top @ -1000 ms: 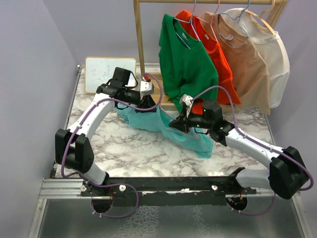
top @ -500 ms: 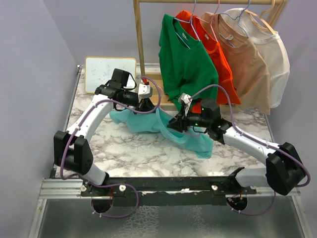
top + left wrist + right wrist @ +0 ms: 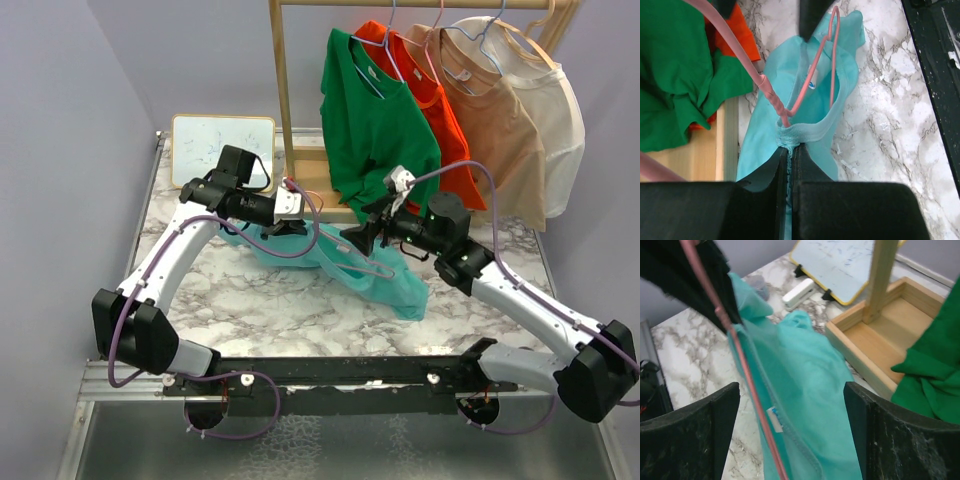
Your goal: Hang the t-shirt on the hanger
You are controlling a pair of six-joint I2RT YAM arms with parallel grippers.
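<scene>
One change is noted: the right gripper (image 3: 791, 395) is now spread wide, nothing held. The left gripper (image 3: 789, 150) is clamped on the collar of the t-shirt (image 3: 395, 285), draped on the table (image 3: 260, 300) at centre. The hanger (image 3: 832, 60) is judged seated inside the neck.

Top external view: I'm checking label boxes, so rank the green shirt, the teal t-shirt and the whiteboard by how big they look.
1. The green shirt, clearly largest.
2. The teal t-shirt, though bunched and partly hidden.
3. The whiteboard.
</scene>
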